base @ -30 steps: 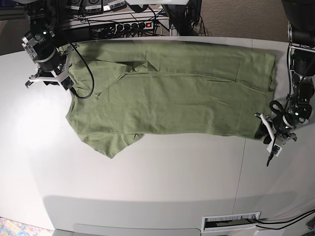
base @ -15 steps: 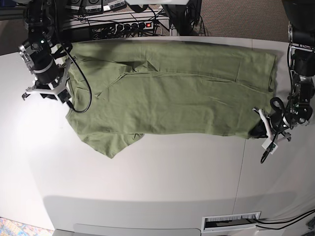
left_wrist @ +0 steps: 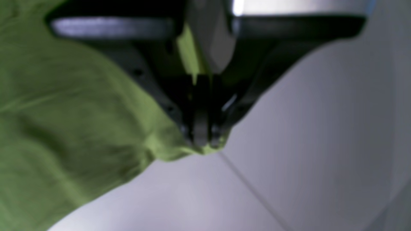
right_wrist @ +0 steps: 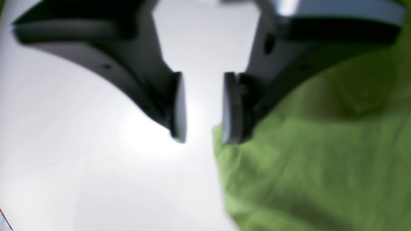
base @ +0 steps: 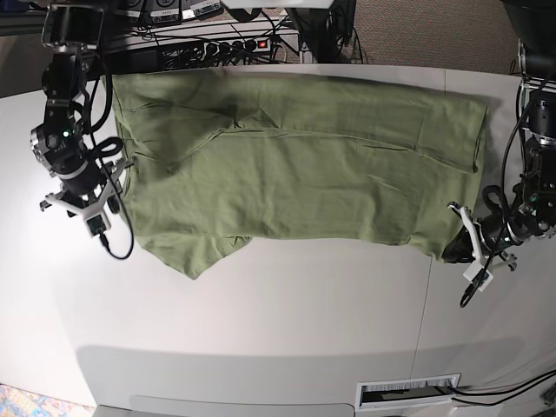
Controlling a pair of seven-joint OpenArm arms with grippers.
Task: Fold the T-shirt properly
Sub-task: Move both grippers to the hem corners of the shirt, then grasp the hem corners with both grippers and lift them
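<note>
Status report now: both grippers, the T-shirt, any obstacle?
Left gripper shut on T-shirt corner. Right gripper open at shirt's edge, nothing held. Shirt flat on table. No obstacle seen.

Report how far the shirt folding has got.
Done: no finished fold shows; the T-shirt lies spread across the table. In hand: the left end effector is shut on a hem corner, while the right end effector stands open at the shirt's opposite edge, gripping nothing. Left: the right grasp and all the folding.

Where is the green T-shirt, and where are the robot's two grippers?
T-shirt [base: 295, 165], base view, middle of the chest cloth.
Left gripper [left_wrist: 202, 141], left wrist view, tips shut on the shirt corner.
Right gripper [right_wrist: 200, 128], right wrist view, gap between its open tips.
</note>
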